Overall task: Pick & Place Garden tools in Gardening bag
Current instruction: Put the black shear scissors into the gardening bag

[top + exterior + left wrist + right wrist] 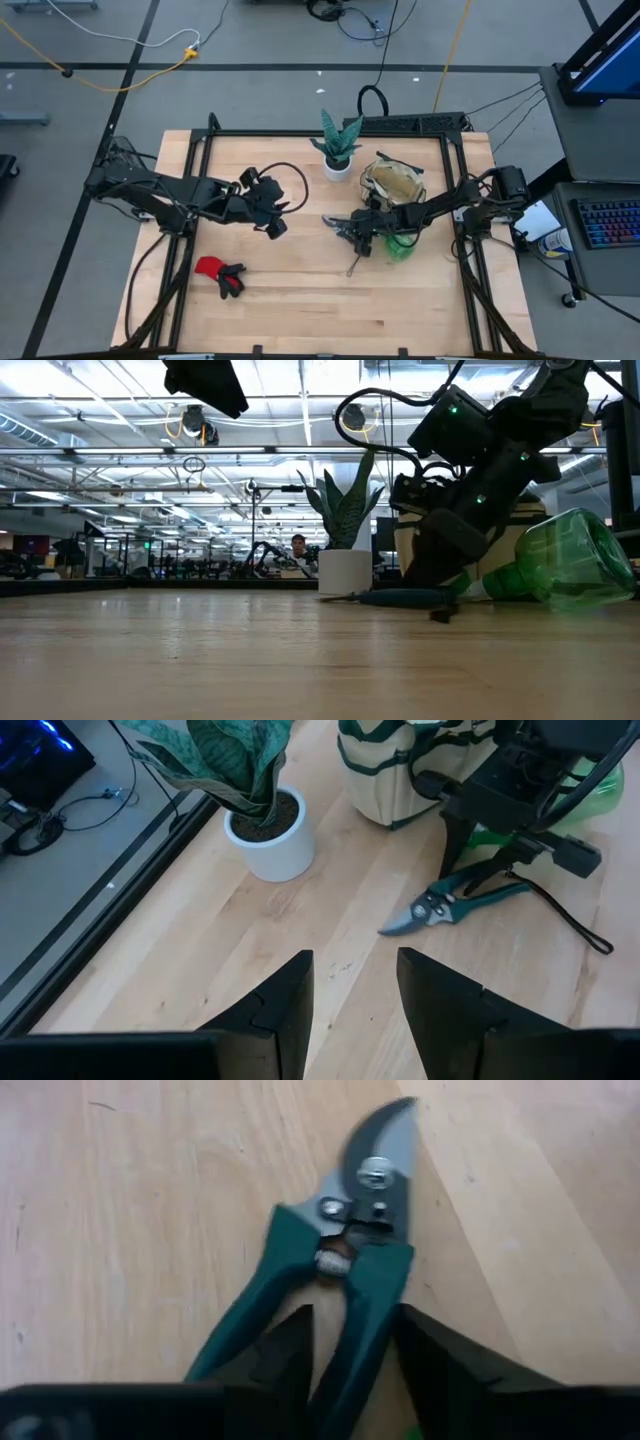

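The right gripper (357, 238) is working low over the middle of the light wooden table (300, 300), directly above the green-handled pruning shears with grey metal blades (345, 1270). In the right wrist view its two dark fingers (285, 1350) are straddling one handle of the shears, with the pivot and the blades lying straight ahead of the fingertips, so the tool's long axis is running almost in line with the gripper's forward direction. The fingers are narrowing around that handle, but a completed grip is not evident; contact cannot be confirmed. The shears are lying flat on the table, just in front of the round beige fabric bag with dark green trim (392, 183), and the green translucent spray bottle (570, 565) is lying on its side close beside them. The right arm is clearly the nearer one, and the coming lift depends on the fingers closing across the handle's width. The left gripper (272, 215) is hovering well apart toward the left, its fingers parted and holding nothing. The red-and-black gloves (220, 273) are lying near the front left.
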`<action>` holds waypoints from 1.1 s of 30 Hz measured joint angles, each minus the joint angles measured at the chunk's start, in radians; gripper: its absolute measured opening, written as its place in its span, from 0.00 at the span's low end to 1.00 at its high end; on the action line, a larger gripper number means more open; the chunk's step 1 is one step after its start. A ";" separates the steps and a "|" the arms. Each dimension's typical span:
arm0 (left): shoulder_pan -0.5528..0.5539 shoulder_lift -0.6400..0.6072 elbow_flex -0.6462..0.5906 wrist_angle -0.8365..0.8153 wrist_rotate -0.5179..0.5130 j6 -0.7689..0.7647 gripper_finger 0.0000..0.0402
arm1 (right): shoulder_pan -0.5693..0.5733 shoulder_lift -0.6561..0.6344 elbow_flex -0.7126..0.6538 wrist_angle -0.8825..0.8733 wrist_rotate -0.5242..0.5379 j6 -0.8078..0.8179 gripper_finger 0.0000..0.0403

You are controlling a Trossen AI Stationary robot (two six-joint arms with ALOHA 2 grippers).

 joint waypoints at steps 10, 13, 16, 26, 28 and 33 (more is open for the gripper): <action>0.000 0.000 0.000 0.000 0.000 0.000 0.38 | 0.009 0.001 -0.002 0.050 -0.026 -0.006 0.11; 0.000 0.000 0.000 0.000 0.000 0.000 0.38 | 0.020 -0.011 -0.003 0.065 -0.026 -0.027 0.11; 0.000 0.000 0.000 0.000 0.000 0.000 0.38 | 0.029 -0.042 -0.005 0.056 -0.026 -0.029 0.11; 0.000 0.000 0.000 0.001 0.000 0.000 0.38 | 0.085 -0.273 -0.003 0.026 0.034 -0.083 0.11; 0.000 0.000 0.000 0.001 0.000 0.000 0.38 | 0.095 -0.319 -0.003 0.008 0.087 -0.112 0.11; 0.000 0.000 0.000 0.002 0.000 0.000 0.38 | 0.108 -0.429 -0.003 -0.036 0.228 -0.181 0.12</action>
